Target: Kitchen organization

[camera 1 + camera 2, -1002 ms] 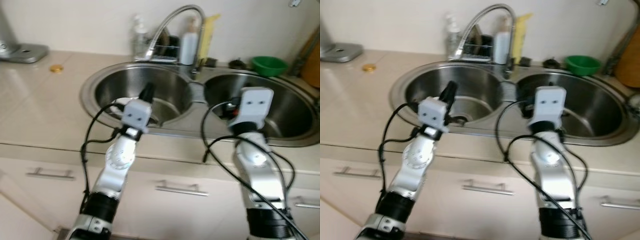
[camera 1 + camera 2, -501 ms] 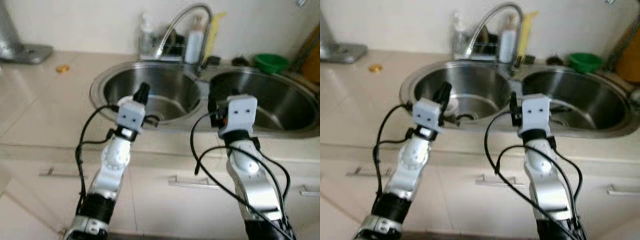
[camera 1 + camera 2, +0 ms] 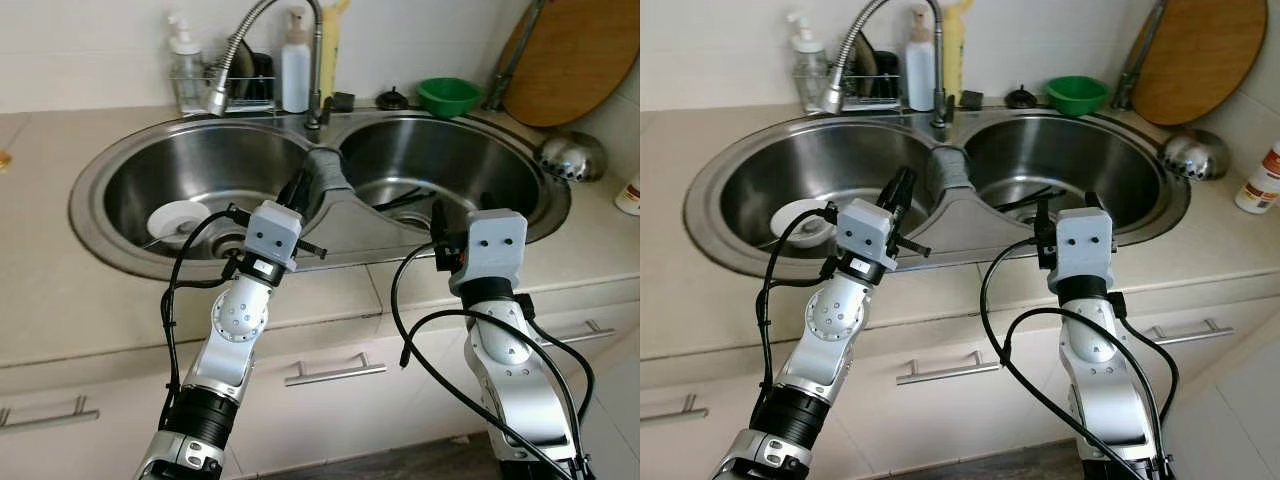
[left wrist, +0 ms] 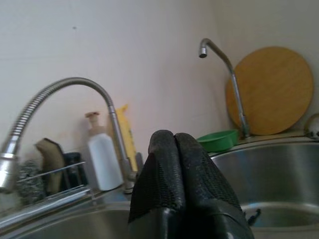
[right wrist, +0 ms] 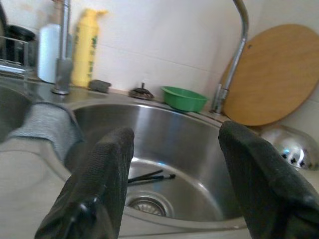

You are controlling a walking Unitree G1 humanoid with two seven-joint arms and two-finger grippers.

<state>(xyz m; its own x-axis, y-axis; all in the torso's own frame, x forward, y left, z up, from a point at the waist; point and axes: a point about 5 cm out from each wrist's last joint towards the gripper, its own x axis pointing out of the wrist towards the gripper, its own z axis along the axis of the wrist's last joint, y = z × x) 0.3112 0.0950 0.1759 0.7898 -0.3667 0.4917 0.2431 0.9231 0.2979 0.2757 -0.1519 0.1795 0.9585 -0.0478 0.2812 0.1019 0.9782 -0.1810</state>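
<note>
Both arms reach up from the lower frame toward the double sink (image 3: 110,250) at centre. Left pincer (image 4: 178,164), fingers pressed together and empty, points over the divider, where a grey cloth (image 3: 325,178) is draped. Right pincer (image 5: 174,164), fingers spread wide and empty, hovers at the right basin's front rim; black chopsticks (image 5: 149,177) lie in that basin. A white plate (image 3: 180,218) sits in the left basin.

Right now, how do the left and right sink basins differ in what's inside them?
The left basin holds a white plate lying flat by its drain; the right basin holds dark chopsticks near its drain. The pull-down faucet hangs over the left basin, not the right. A grey cloth drapes over the divider between them. Both are round stainless steel.
</note>
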